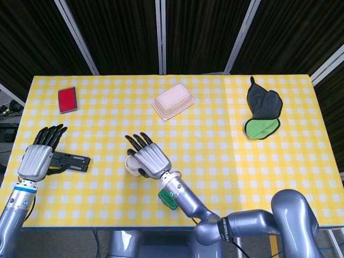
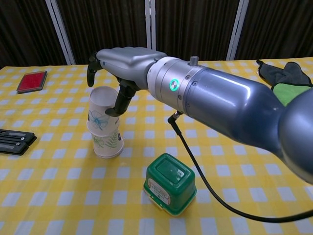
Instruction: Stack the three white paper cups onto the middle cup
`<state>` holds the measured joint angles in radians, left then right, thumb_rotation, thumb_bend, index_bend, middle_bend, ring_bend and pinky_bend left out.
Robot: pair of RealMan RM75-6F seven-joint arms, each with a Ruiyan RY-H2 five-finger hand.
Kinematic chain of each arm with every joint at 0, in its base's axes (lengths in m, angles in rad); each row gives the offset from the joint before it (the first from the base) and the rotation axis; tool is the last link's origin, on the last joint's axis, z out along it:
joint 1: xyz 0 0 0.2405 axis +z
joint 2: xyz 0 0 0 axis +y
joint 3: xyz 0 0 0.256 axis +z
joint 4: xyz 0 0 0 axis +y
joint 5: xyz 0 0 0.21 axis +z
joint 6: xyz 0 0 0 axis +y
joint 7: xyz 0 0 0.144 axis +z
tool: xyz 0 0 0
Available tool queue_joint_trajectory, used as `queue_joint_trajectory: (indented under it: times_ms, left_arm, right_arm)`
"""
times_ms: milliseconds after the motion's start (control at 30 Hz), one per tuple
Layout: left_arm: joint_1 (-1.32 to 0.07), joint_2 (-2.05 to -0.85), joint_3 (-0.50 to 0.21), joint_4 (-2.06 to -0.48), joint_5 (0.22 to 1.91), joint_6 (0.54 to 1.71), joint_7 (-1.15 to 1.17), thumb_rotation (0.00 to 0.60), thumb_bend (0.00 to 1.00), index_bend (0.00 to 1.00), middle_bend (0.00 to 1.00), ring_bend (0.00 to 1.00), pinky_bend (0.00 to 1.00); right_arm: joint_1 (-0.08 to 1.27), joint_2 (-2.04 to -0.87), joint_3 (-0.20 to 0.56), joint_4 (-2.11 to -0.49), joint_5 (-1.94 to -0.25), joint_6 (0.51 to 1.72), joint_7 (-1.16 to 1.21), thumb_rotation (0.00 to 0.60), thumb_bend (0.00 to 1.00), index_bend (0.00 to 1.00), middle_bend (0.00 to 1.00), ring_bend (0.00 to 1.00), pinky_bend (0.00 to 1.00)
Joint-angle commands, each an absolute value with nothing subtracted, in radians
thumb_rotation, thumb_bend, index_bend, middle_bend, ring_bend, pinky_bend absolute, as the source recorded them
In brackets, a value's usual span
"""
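Paper defines the task's things: an upper white paper cup with a blue flower print point(image 2: 102, 110) sits nested in a lower white paper cup with green leaf print point(image 2: 106, 143), both tapered, near the middle of the table's front half on the yellow-and-white checked tablecloth point(image 1: 226, 156). The silver-backed right hand point(image 2: 117, 63) arches over the stack, dark thumb against the upper cup's side and fingers curled past its far rim, letting it go. Only the chest view shows the prints and this release; from the head view the hand point(image 1: 149, 159) hides only part of the stack. The left hand point(image 1: 38, 156) hovers level, fingers spread, at the left edge, beside a flat black bar-shaped object point(image 1: 70, 161). A glossy green plastic lidded box point(image 2: 170, 183) sits toward the front edge.
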<state>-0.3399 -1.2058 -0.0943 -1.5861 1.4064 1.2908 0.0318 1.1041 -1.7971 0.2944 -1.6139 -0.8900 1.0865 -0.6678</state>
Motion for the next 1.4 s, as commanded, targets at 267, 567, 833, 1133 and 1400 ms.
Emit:
queue_joint_trajectory:
  times_ms: [267, 567, 833, 1133, 1400]
  left_arm:
    - [-0.340, -1.206, -0.096, -1.585, 1.402, 1.286, 0.035, 0.600, 0.18, 0.00, 0.00, 0.00, 0.00]
    - [-0.338, -1.207, -0.102, -1.583, 1.389, 1.285, 0.042, 0.600, 0.18, 0.00, 0.00, 0.00, 0.00]
    - [-0.338, -1.216, -0.101, -1.579, 1.384, 1.282, 0.068, 0.600, 0.18, 0.00, 0.00, 0.00, 0.00]
    - [-0.326, -1.245, -0.094, -1.548, 1.399, 1.308, 0.071, 0.600, 0.18, 0.00, 0.00, 0.00, 0.00]
    - [-0.298, -1.265, -0.071, -1.520, 1.404, 1.331, 0.094, 0.600, 0.18, 0.00, 0.00, 0.00, 0.00]
  right_arm:
    - [1.096, -1.787, 0.299, -1.625, -0.890, 1.110, -0.694, 0.600, 0.14, 0.13, 0.00, 0.00, 0.02]
    - [0.985, -1.640, 0.245, -1.686, -0.927, 1.192, -0.682, 0.600, 0.14, 0.13, 0.00, 0.00, 0.00]
    - [0.776, -1.469, 0.122, -1.651, -1.049, 1.322, -0.524, 0.600, 0.14, 0.10, 0.00, 0.00, 0.00]
    - [0.576, -1.398, 0.021, -1.500, -1.141, 1.434, -0.343, 0.600, 0.14, 0.02, 0.00, 0.00, 0.00]
    - [0.411, -1.381, -0.028, -1.383, -1.201, 1.508, -0.178, 0.600, 0.14, 0.02, 0.00, 0.00, 0.00]
